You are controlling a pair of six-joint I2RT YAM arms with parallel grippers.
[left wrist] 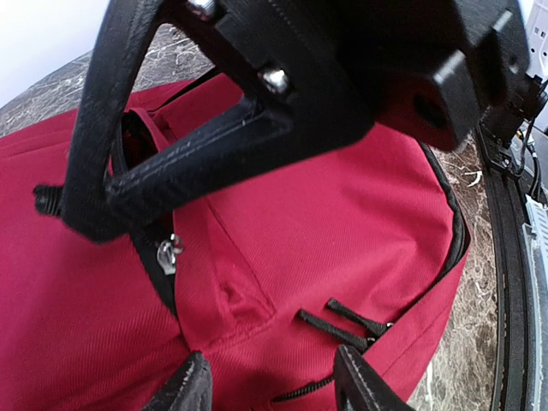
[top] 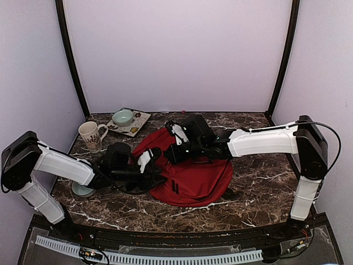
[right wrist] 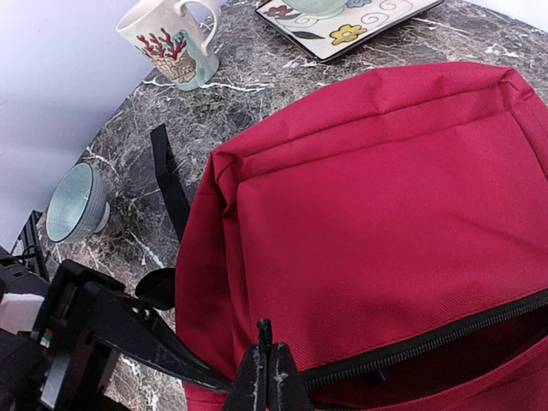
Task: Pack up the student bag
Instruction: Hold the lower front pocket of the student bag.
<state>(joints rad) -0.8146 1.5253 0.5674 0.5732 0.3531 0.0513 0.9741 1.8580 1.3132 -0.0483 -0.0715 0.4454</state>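
The student bag (top: 193, 179) lies flat mid-counter (top: 265, 182). The right fingers (right wrist: 272, 384) are pressed together at its zipper (right wrist: 445, 336) edge. The left fingers (left wrist: 190, 390) stand apart over the red fabric. I judge that opening the bag is the step in hand. Next I need a firm hold to spread the mouth.

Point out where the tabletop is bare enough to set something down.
Bare marble right of the red backpack up to the right arm, and along the near edge before it. Crowded back left: mug, plate, bowl.
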